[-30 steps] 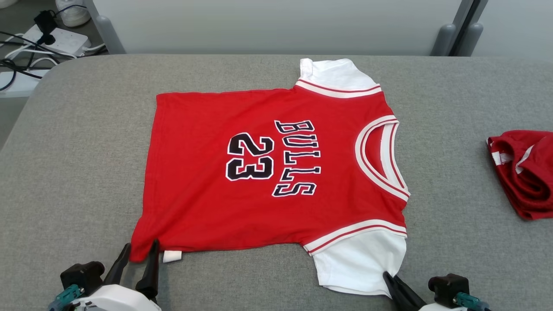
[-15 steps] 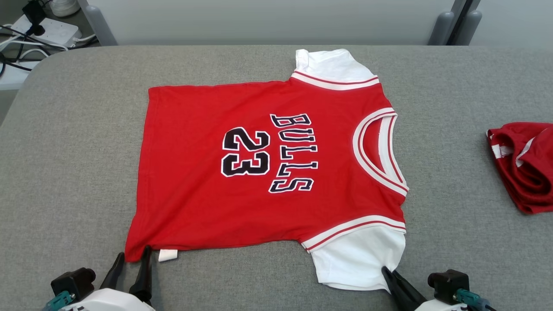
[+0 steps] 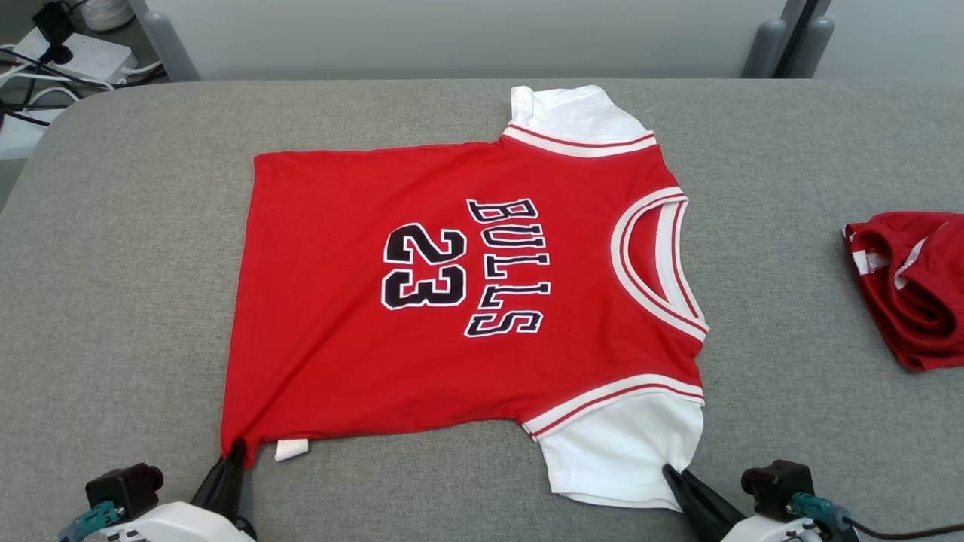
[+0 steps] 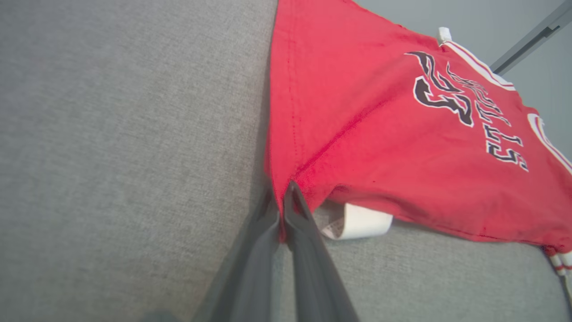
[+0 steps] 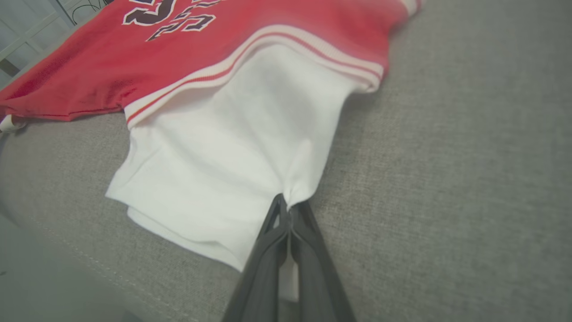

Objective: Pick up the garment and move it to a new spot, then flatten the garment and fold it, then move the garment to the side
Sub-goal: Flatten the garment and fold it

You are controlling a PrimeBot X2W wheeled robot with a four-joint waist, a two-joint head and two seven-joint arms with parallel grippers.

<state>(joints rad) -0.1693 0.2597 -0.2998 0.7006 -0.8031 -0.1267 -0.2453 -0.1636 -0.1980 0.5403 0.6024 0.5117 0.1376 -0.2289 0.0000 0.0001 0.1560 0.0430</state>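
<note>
The garment (image 3: 422,301) is a red jersey printed BULLS 23, with white sleeves, lying flat on the grey padded table (image 3: 135,248), collar toward the right. My left gripper (image 3: 235,450) is shut on its near-left hem corner (image 4: 279,197), beside a white label (image 4: 357,221). My right gripper (image 3: 669,473) is shut on the edge of the near white sleeve (image 5: 232,147), its dark fingers (image 5: 308,223) pinching the cloth into a small pucker.
A second red garment (image 3: 911,290) lies bunched at the table's right edge. Beyond the far left corner, a power strip and cables (image 3: 68,53) rest on the floor. Grey posts (image 3: 761,45) stand behind the table.
My left gripper has closed on the hem corner, which now puckers toward it. The right gripper has kept its hold on the sleeve. The head view shifted slightly.
</note>
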